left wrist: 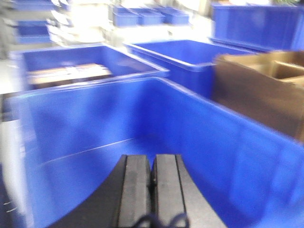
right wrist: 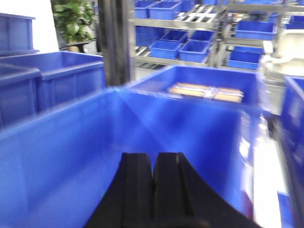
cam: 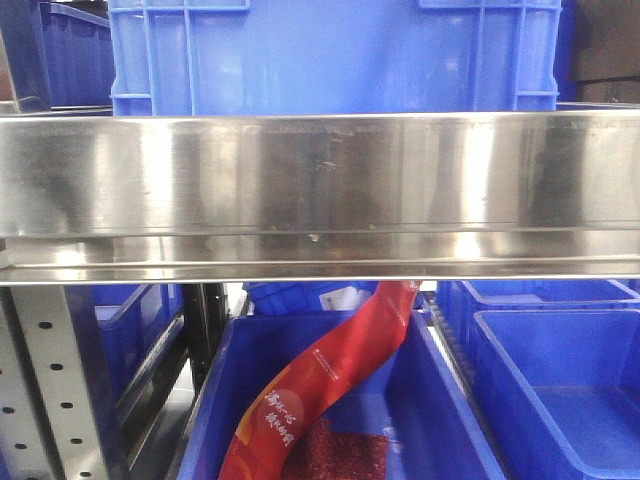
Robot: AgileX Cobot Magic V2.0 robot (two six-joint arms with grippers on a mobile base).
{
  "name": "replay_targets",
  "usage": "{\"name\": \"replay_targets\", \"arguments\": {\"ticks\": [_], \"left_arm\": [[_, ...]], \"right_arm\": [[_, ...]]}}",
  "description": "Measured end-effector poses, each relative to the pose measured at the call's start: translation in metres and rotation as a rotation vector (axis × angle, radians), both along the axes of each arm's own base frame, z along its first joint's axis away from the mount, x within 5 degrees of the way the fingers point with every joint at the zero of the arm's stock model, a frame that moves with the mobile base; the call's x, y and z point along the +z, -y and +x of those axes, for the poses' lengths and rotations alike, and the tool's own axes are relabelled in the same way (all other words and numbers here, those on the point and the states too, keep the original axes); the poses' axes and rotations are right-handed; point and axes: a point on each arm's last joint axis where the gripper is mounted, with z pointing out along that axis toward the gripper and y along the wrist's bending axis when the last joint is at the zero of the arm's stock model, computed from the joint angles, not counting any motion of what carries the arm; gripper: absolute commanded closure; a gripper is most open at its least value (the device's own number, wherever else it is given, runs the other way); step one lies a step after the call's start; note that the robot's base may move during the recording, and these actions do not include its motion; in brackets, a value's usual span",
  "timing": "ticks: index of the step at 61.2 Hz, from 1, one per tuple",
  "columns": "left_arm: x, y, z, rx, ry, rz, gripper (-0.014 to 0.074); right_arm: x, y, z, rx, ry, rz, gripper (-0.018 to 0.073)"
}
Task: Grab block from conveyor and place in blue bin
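Note:
No block and no conveyor belt show in any view. My left gripper (left wrist: 152,161) is shut with its pads together and nothing between them; it hangs over a large blue bin (left wrist: 85,118). My right gripper (right wrist: 153,159) is also shut and empty, over another blue bin (right wrist: 61,142). The front view does not show either gripper. It shows a steel shelf rail (cam: 320,190) with a blue bin (cam: 330,55) above it, and a blue bin (cam: 440,420) below holding a red packet (cam: 330,385).
The left wrist view has more blue bins (left wrist: 190,59) and a brown cardboard box (left wrist: 261,90) at the right. The right wrist view has a bin holding flat tan boxes (right wrist: 206,91), racks of blue bins (right wrist: 185,42), a dark post (right wrist: 114,42) and a plant (right wrist: 73,19).

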Motion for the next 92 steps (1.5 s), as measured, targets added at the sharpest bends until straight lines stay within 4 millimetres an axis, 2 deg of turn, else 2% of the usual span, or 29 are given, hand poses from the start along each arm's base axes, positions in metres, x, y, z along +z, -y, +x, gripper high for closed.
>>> {"name": "replay_targets", "arguments": {"ticks": [8, 26, 37, 47, 62, 80, 86, 92], "left_arm": [[-0.021, -0.023, -0.026, 0.037, -0.004, -0.01, 0.0707], [-0.083, -0.068, -0.094, 0.123, -0.02, -0.028, 0.0707], [-0.104, -0.086, -0.134, 0.157, 0.036, -0.052, 0.0707], [-0.104, -0.095, -0.162, 0.155, 0.13, -0.09, 0.0707], [-0.093, -0.103, -0.187, 0.152, 0.26, -0.141, 0.0707], [-0.092, -0.104, -0.191, 0.152, 0.277, -0.148, 0.0707], [-0.092, -0.104, -0.191, 0.152, 0.277, -0.148, 0.0707], [-0.092, -0.104, -0.191, 0.152, 0.278, -0.148, 0.0707]], "right_arm": [[-0.019, 0.009, -0.03, -0.003, 0.002, 0.003, 0.0719], [-0.07, 0.027, -0.093, -0.005, 0.017, 0.007, 0.0719], [-0.088, 0.035, -0.121, -0.005, 0.028, 0.01, 0.0719], [-0.081, 0.04, -0.14, -0.004, 0.09, 0.028, 0.0719], [-0.079, 0.041, -0.145, -0.004, 0.112, 0.034, 0.0719], [-0.078, 0.041, -0.145, -0.004, 0.114, 0.034, 0.0719], [-0.081, 0.046, -0.153, -0.029, 0.094, 0.027, 0.0719], [-0.092, 0.056, -0.166, -0.093, 0.062, 0.016, 0.0719]]}}
